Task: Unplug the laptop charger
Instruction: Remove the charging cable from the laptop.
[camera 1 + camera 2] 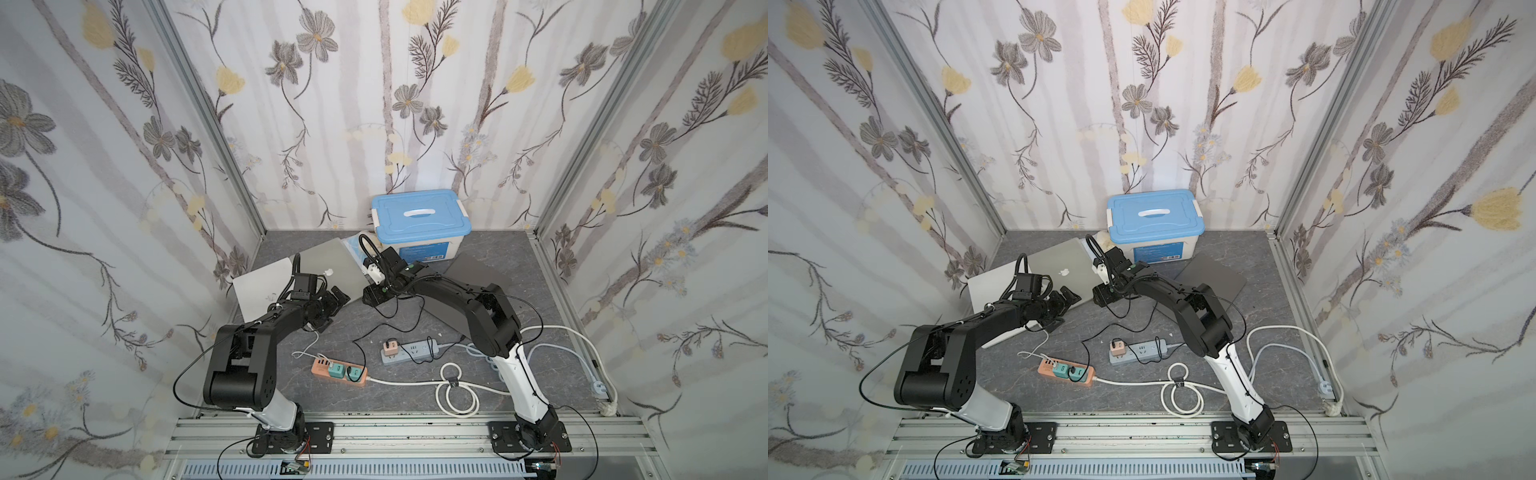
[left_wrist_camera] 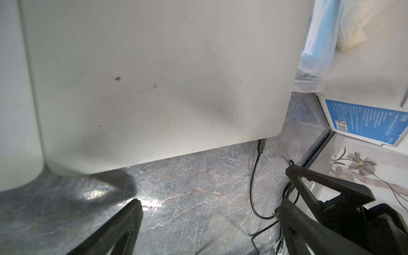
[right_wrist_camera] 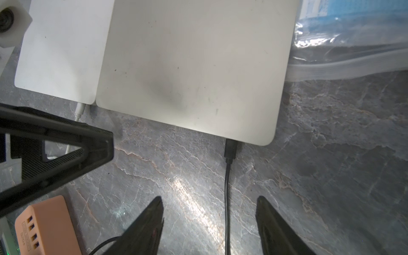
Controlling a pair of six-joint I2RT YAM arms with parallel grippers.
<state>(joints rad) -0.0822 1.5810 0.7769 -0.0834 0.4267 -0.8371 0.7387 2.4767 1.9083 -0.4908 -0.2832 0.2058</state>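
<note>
Three floral-papered walls (image 1: 332,104) enclose a grey marble-patterned table (image 1: 399,401). Charger plug (image 3: 230,148) sits in the silver laptop (image 3: 198,66) edge, near its corner. Left jaws spread wide; right jaws spread astride the black cable (image 3: 227,198), untouching.

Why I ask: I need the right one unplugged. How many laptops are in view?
3: white laptop at left, silver MacBook in the middle, dark grey laptop at right. More may be hidden.
</note>
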